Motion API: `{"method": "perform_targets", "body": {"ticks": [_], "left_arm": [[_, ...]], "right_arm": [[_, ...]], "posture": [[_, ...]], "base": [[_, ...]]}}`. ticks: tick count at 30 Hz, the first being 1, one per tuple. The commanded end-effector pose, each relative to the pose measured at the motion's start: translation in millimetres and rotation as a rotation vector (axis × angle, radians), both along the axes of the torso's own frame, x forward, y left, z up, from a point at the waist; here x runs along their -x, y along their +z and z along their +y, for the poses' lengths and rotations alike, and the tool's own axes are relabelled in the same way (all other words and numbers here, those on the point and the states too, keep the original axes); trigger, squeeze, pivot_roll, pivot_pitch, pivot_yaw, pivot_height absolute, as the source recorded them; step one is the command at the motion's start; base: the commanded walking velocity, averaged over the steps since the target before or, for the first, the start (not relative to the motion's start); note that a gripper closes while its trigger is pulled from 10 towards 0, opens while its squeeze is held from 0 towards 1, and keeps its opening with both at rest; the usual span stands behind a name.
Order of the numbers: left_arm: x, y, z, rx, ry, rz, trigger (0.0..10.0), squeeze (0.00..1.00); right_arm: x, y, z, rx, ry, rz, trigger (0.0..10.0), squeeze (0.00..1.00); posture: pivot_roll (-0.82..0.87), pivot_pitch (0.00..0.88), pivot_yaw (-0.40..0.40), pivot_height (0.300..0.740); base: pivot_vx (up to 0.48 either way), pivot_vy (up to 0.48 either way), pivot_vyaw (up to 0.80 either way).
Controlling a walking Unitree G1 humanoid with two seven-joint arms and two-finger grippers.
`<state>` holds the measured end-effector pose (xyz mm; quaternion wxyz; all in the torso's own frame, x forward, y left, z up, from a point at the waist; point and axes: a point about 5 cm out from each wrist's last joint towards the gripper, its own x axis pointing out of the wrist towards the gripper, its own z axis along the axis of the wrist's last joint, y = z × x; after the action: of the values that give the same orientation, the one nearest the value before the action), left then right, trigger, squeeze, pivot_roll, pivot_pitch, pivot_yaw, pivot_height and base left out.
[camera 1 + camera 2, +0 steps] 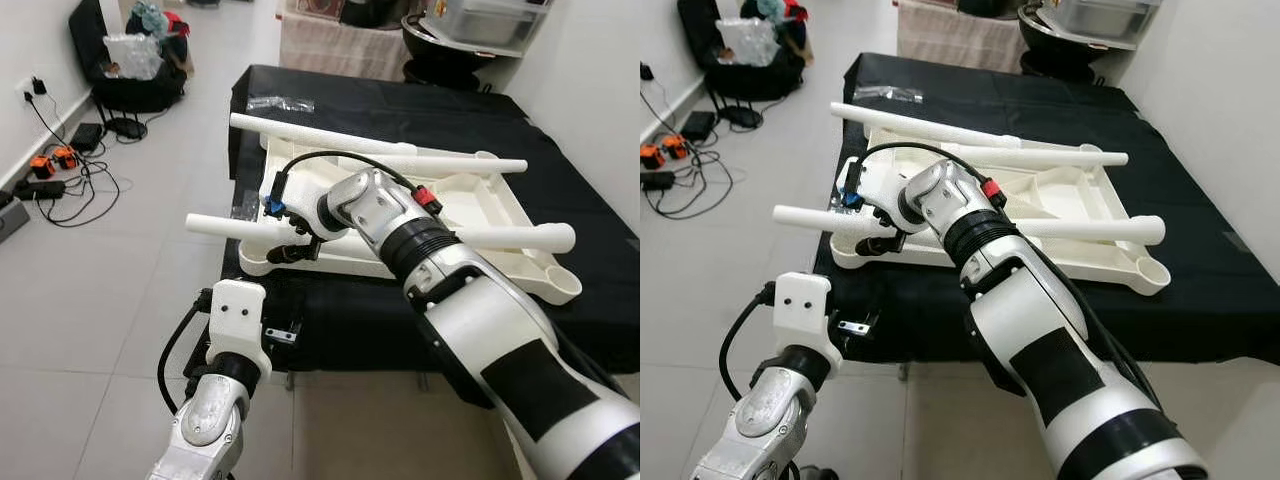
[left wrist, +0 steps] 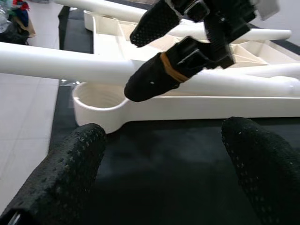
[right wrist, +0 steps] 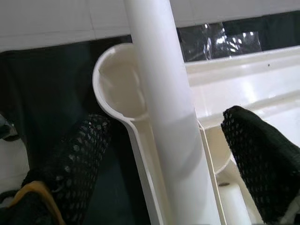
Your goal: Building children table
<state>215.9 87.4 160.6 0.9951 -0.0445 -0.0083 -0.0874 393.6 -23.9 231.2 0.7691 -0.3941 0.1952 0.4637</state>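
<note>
The right gripper (image 3: 164, 140), its mesh-textured black fingers spread wide, straddles a smooth white round leg (image 1: 225, 226) above the moulded plastic tabletop's (image 1: 500, 205) socket.

Both head eyes look steeply down on the white tabletop (image 1: 480, 200); both wrist cameras closely share its corner socket (image 2: 96, 101).

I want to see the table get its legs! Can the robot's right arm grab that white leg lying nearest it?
Probably yes. The right gripper has its open fingers on either side of the nearest white leg, which lies across the upturned tabletop. Nothing sits between the fingers and the leg.
</note>
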Motion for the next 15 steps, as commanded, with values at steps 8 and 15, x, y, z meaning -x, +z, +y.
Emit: {"method": "perform_targets", "body": {"ticks": [8,15], "left_arm": [[6.3,5,-14.3,0.079,0.008,0.019,10.0,0.0],[13.2,11,-18.0,0.103,0.016,0.015,10.0,0.0]], "right_arm": [[0.5,3,13.3,-0.032,-0.029,-0.037,10.0,0.0],[3.1,4,25.0,-0.069,-0.044,-0.041,10.0,0.0]], "posture": [[-0.08,0.114,-0.224,0.74],[-0.09,0.138,-0.242,0.74]], "base": [[0.0,0.0,0.0],[0.0,0.0,0.0]]}}
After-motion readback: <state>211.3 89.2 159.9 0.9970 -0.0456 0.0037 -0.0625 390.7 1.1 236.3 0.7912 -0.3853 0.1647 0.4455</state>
